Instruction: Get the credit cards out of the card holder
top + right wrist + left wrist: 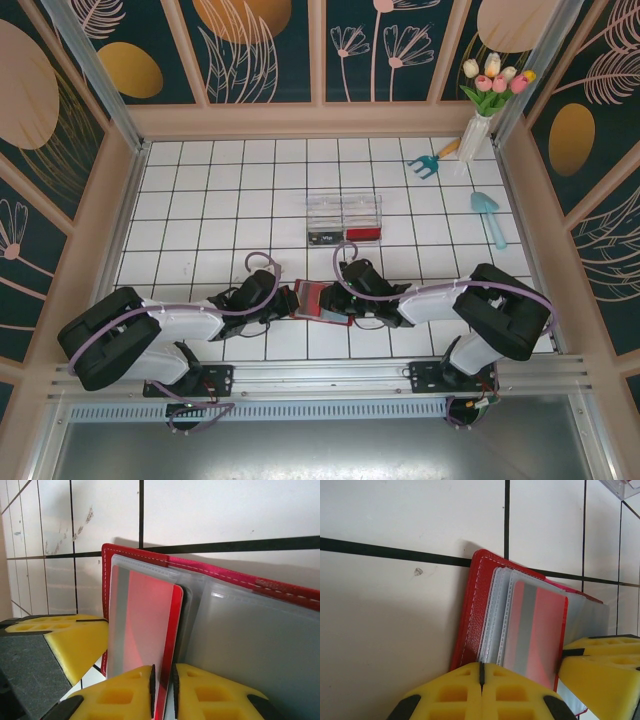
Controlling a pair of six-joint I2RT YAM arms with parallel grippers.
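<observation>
On the white tiled table (pixel 200 200), the open wallet (pixel 322 303) lies near the front edge. The left gripper (pixel 481 675) clamps its edge, while the right gripper (pixel 162 690) is closing on a red card (pixel 145 625) at the clear pockets.

The tabletop (pixel 200 200) is white, ruled into square tiles by thin black lines, and walled in by pale wooden edging on three sides. A clear plastic tray (pixel 344 200) sits near its middle. Toward the near edge, just in front of the tray, a red wallet (pixel 322 303) lies open with its cover down on the tiles. In the far right corner stands a white vase (pixel 476 135) of tulips, with a blue hand rake (pixel 432 160) lying just to its left. A teal trowel (pixel 489 217) lies nearer, by the right edge. Close up, the tiles show a small chip (pixel 418 571) and some grey scuffs (pixel 82 522).
</observation>
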